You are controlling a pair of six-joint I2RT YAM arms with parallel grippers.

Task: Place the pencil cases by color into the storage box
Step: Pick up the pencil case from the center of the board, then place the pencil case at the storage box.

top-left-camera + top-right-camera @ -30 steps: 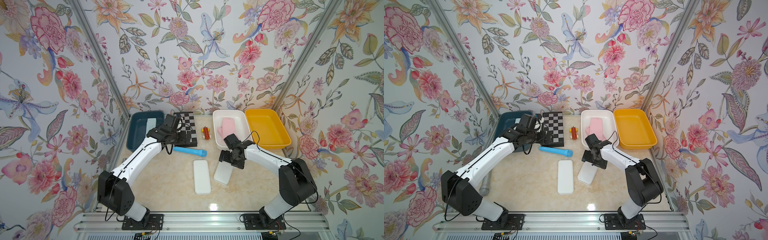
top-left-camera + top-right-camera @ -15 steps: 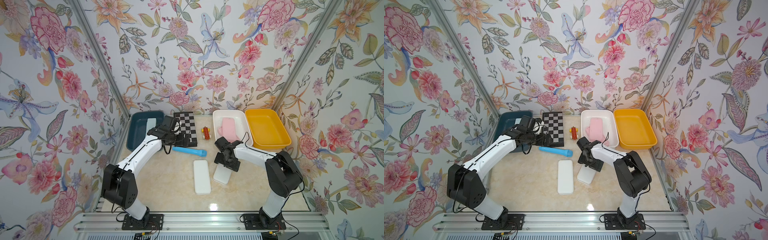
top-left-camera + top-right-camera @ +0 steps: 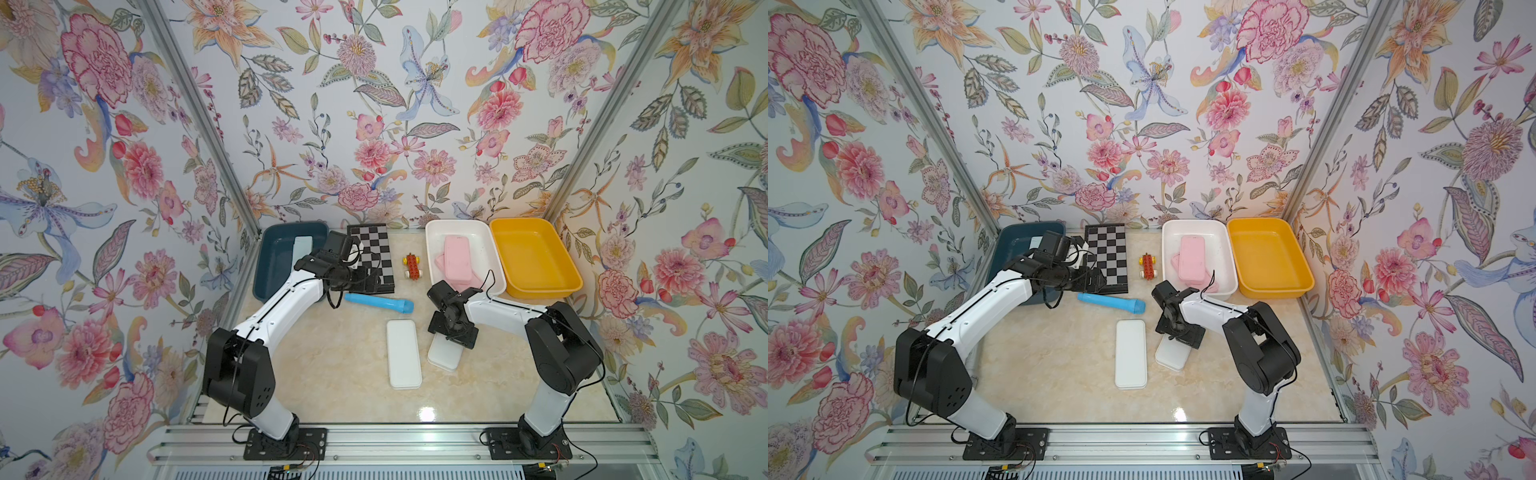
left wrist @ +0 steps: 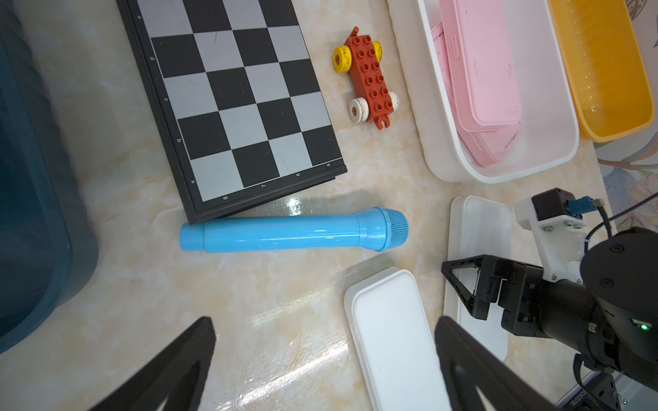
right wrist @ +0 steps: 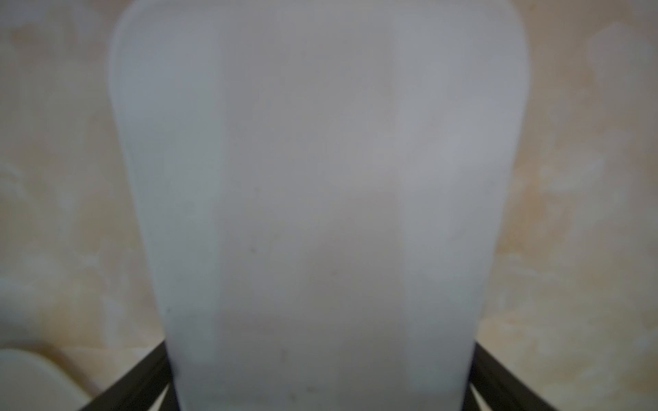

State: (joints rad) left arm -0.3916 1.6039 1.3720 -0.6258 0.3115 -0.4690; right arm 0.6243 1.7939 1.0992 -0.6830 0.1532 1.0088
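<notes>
Two white pencil cases lie flat in mid-table. My right gripper (image 3: 453, 328) (image 5: 320, 356) is down over the far end of the right-hand white case (image 3: 444, 355) (image 5: 320, 178), its two fingers against the case's long sides with no gap showing. The other white case (image 3: 403, 353) (image 4: 391, 338) lies free beside it. Pink cases (image 3: 457, 259) rest in the white tray (image 3: 455, 224). A light blue case (image 3: 302, 245) lies in the dark blue tray (image 3: 274, 266). My left gripper (image 3: 365, 280) (image 4: 324, 320) hovers open and empty near the checkerboard.
An empty yellow tray (image 3: 536, 257) stands at the back right. A bright blue tube (image 3: 378, 302) lies in front of the checkered board (image 3: 374, 249). A small red toy car (image 3: 411, 266) sits between the board and the white tray.
My right gripper has come down and slightly left onto the white case, and its jaws have narrowed against the case's sides. The left arm has barely shifted.
</notes>
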